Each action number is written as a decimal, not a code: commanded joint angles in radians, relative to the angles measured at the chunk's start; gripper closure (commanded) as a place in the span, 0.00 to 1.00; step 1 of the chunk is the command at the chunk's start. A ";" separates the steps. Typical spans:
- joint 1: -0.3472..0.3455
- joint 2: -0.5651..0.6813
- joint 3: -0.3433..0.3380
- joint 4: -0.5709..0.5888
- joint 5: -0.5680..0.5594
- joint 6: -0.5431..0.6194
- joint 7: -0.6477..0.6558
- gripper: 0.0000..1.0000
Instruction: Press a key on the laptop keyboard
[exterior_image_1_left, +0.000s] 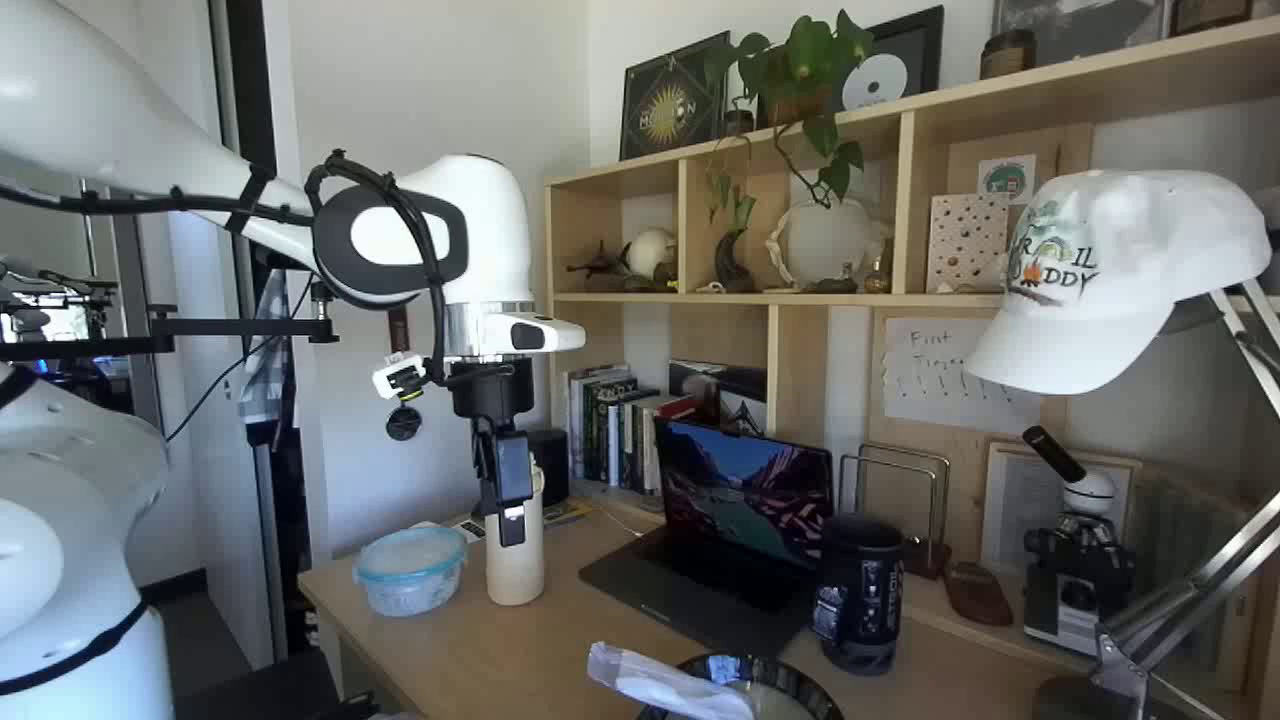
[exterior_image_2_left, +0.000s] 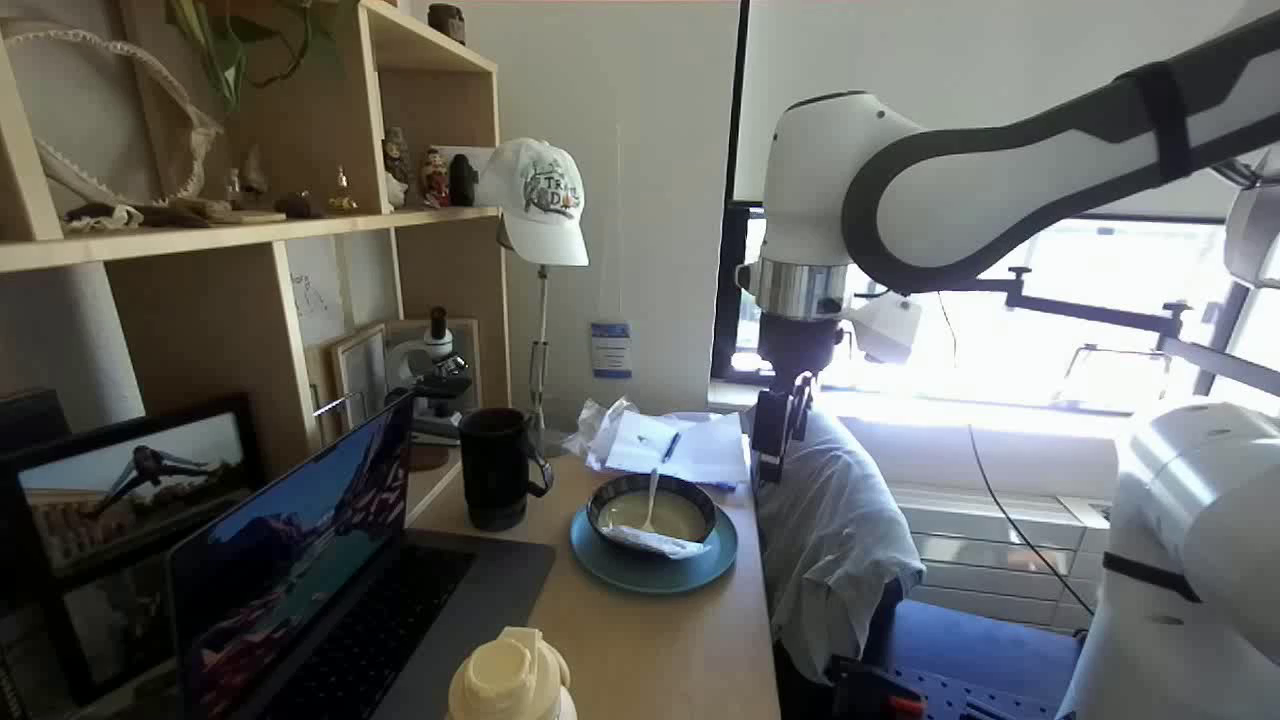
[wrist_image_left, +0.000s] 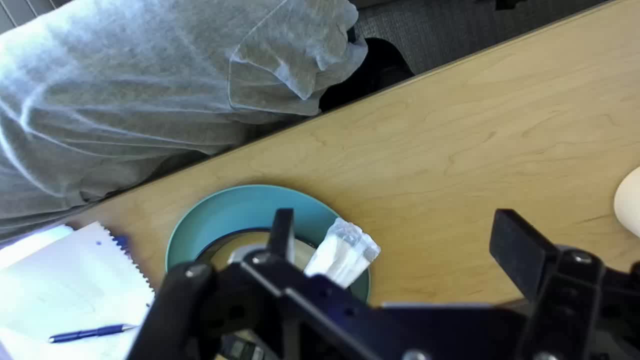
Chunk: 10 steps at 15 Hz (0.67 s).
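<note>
Looks like a home office, desk (exterior_image_1_left: 570, 655) with laptop (exterior_image_1_left: 720, 540), notepaper (wrist_image_left: 80, 280) and a bowl (exterior_image_2_left: 688, 490) on a plate (exterior_image_2_left: 640, 577), wooden shelving (exterior_image_1_left: 906, 200) behind carrying books (exterior_image_1_left: 618, 440), framed pictures (exterior_image_1_left: 675, 95), leafy plant (exterior_image_1_left: 812, 48), knick-knacks (exterior_image_1_left: 650, 252)

In an exterior view the camera stands well apart from the tool (exterior_image_1_left: 505, 515), above the bench (exterior_image_1_left: 500, 650), and faces the shelf (exterior_image_1_left: 798, 370) at a slant, the bowl (exterior_image_1_left: 800, 683) nearer the lens than the tool. In an exterior view the camera looks along the bench over the bottle (exterior_image_2_left: 512, 690), close to the lens, toward the window (exterior_image_2_left: 1130, 260), the tool farther off. The tool stands between these cameras, and both exterior views share the laptop (exterior_image_2_left: 300, 570), the mug (exterior_image_2_left: 495, 470) and the white cap (exterior_image_1_left: 1110, 280). The wrist view looks steeply down from just beside the tool onto the plate (wrist_image_left: 250, 202) and the papers (wrist_image_left: 85, 285); in an exterior view the plate (exterior_image_2_left: 650, 578) also shows.
</note>
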 joint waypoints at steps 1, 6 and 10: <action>0.005 0.000 -0.005 0.002 -0.003 -0.003 0.003 0.00; 0.005 0.000 -0.005 0.002 -0.003 -0.003 0.003 0.00; 0.026 0.088 -0.006 0.034 -0.007 0.039 -0.023 0.00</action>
